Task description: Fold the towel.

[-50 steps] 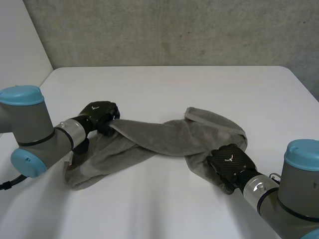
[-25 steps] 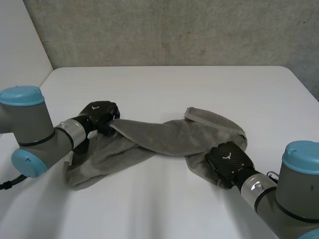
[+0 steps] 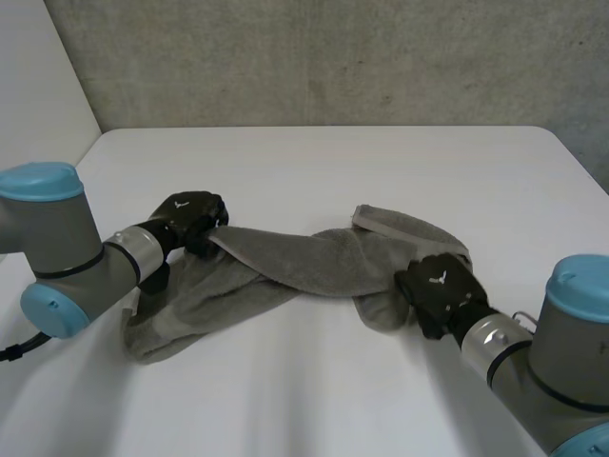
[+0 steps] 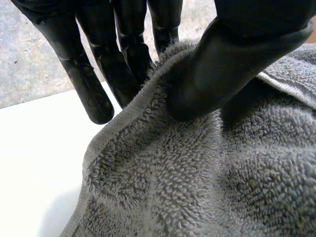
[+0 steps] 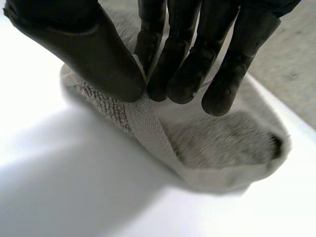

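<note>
Fingers (image 4: pixel 94 94) and thumb of the left hand (image 3: pixel 190 217) pinched an edge of the towel (image 3: pixel 304 262); the right hand (image 3: pixel 440 290) pinched its hem. Thin grips, and the twisted cloth could slip free.

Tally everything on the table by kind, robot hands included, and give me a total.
Grey towel: 1
Black hands: 2 (left hand, right hand), each pinching the towel
Total: 3

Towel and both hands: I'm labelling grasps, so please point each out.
towel (image 3: pixel 295 259): head view, its twisted middle stretch.
left hand (image 3: pixel 190 217): head view, back of the hand.
right hand (image 3: pixel 440 286): head view, back of the hand.
</note>
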